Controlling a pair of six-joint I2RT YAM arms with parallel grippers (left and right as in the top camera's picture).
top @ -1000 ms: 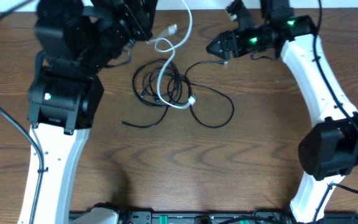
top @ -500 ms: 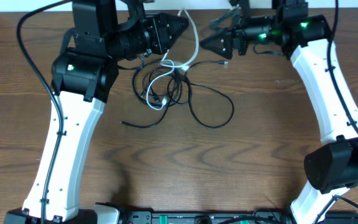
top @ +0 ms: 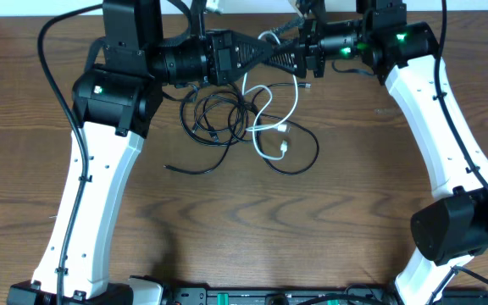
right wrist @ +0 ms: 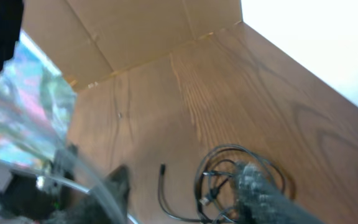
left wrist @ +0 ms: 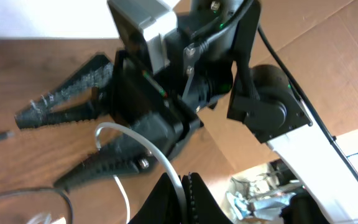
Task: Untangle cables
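1. The left pincer (top: pixel 265 53) is clenched on the white cable (top: pixel 297 100). In the left wrist view the cord comes out from between its closed fingertips and arcs away toward the other pincer.
2. Facing it almost tip to tip is the right pincer (top: pixel 285 51). It is released, its two fingers standing apart, and the arc of the white cable passes by the gap between them. Whether either finger touches the cord cannot be told.
3. From the left pincer's tips the white cable hangs above the counter (top: pixel 227 229). It dangles there in loose loops just on the robot-base side of the pincers, and a small white plug end hangs at the outer edge of those loops.
4. Farther out, to the left of the tips and alongside the left pincer's body, the black cable (top: pixel 295 172) lies coiled in several rings. The white loops cross above the coil's right edge, so the two cords overlap there.
5. One wide black loop spreads out under the right pincer's side and curves around the white plug end.
6. Farthest from both pincers, a free black end trails off the coil toward the left arm's base.
7. The right wrist view is blurred and shows only the black coil on the counter beyond the fingers.
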